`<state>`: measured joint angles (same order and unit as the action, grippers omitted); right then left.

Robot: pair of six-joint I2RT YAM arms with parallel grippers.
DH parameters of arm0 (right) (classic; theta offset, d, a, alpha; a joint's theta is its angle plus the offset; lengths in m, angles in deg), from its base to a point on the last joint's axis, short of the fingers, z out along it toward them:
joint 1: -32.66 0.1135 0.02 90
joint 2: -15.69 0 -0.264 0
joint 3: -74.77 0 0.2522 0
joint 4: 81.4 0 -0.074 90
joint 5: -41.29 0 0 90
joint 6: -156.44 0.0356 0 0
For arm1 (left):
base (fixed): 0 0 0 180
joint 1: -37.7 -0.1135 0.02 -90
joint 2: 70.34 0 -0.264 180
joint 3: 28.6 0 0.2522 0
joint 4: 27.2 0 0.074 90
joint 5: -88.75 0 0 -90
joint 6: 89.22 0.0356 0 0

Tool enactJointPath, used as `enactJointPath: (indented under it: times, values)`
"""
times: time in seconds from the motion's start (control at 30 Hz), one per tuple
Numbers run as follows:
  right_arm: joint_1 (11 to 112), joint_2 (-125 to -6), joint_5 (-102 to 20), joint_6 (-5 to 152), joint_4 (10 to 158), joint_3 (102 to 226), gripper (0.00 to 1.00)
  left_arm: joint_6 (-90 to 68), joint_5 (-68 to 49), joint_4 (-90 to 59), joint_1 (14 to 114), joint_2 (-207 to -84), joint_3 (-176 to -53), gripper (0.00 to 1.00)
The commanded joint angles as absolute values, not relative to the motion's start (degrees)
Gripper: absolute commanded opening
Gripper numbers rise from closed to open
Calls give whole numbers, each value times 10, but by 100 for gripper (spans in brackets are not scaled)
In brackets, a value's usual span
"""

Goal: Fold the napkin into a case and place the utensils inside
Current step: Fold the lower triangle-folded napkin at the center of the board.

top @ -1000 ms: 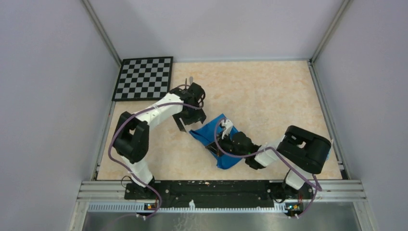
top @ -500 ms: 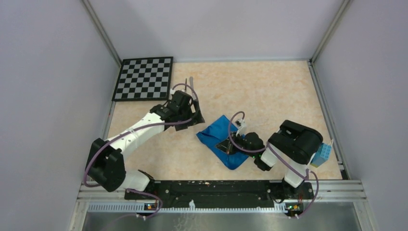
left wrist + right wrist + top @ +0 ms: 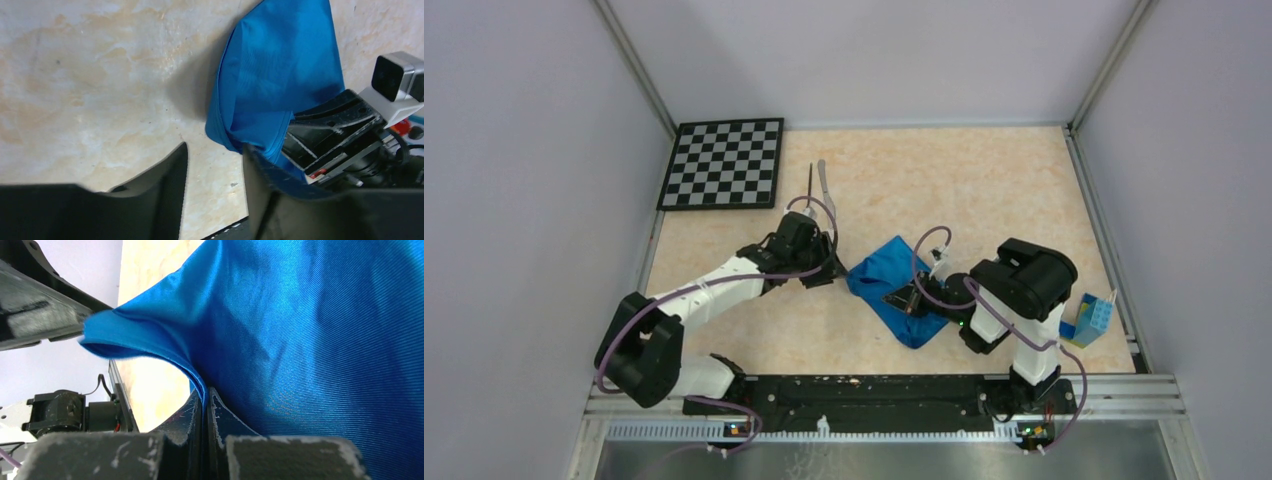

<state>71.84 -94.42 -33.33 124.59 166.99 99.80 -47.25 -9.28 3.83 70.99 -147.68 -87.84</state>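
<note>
The bright blue napkin lies mid-table, folded over into a rough wedge; no narrow case is in view. My right gripper is shut on a doubled edge of the napkin and lifts that edge. My left gripper hovers low at the napkin's left edge. Its jaws stand apart over bare table, and its right finger is against the cloth. The utensils lie side by side at the back: a dark fork and a pale knife, beyond the left gripper.
A black-and-white checkerboard lies at the back left. A small blue and yellow block sits by the right rail, behind the right arm. The frame rail runs along the near edge. Grey walls close in three sides.
The left arm has shifted slightly beside the napkin, its jaws narrowing. The right arm has pulled in toward its base, dragging the napkin slightly right.
</note>
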Motion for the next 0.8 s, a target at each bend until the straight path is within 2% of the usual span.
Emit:
enactJointPath:
  times: [0.0,0.07,0.13,0.17,0.2,0.23,0.27,0.3,0.5,0.53,0.67,0.77]
  values:
    - [708,-935,-314,1236,1662,1013,0,-499,-126,-45,710,-1463,-846,41]
    - [707,-925,-312,1226,1637,1021,0,-505,-134,-69,709,-1465,-836,27]
    - [706,-922,-307,1222,1623,1029,0,-510,-135,-78,710,-1466,-829,25]
    - [705,-923,-304,1222,1623,1031,0,-515,-130,-74,709,-1466,-829,34]
    - [704,-923,-302,1222,1624,1033,0,-520,-122,-69,709,-1463,-829,56]
    - [703,-924,-300,1221,1623,1034,0,-525,-109,-60,710,-1454,-828,72]
    - [703,-924,-299,1219,1619,1035,0,-530,-95,-53,710,-1440,-823,77]
    - [703,-924,-299,1218,1619,1036,0,-534,-82,-46,710,-1426,-817,77]
    - [703,-924,-295,1214,1615,1039,0,-553,-39,-28,709,-1363,-770,56]
    - [703,-925,-295,1213,1616,1039,0,-560,-41,-23,709,-1367,-767,54]
    - [703,-925,-294,1211,1613,1041,0,-559,-65,-33,709,-1400,-770,33]
    - [702,-924,-293,1209,1611,1041,0,-545,-88,-47,710,-1440,-790,24]
